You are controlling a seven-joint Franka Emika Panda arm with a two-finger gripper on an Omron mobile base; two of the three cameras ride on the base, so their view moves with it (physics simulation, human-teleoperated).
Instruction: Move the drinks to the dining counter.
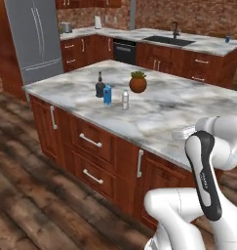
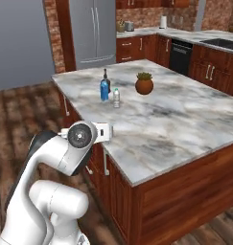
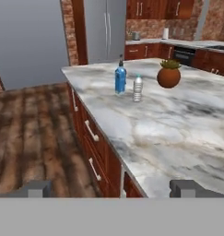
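Drinks standing upright, long axes vertical, clustered on island beside plant pot [image 1: 138, 83]: black bottle [image 1: 100, 86], blue carton [image 1: 107, 94], water bottle [image 1: 125, 99]; can [image 1: 227, 39] already sitting on dining counter [image 1: 207, 45].

Right base view: cluster lying well ahead of arm, water bottle nearest.

Hand view: gripper [image 3: 114, 188] hanging released, jaws spread, grasping nothing; carton [image 3: 120, 79] lying ahead, slightly left of water bottle [image 3: 138, 88].

You get two base views from behind the arm, left and right, looking down over the island [image 1: 154, 110]. Your hand view sits low and near its edge. All three share the terracotta pot [image 1: 138, 83].
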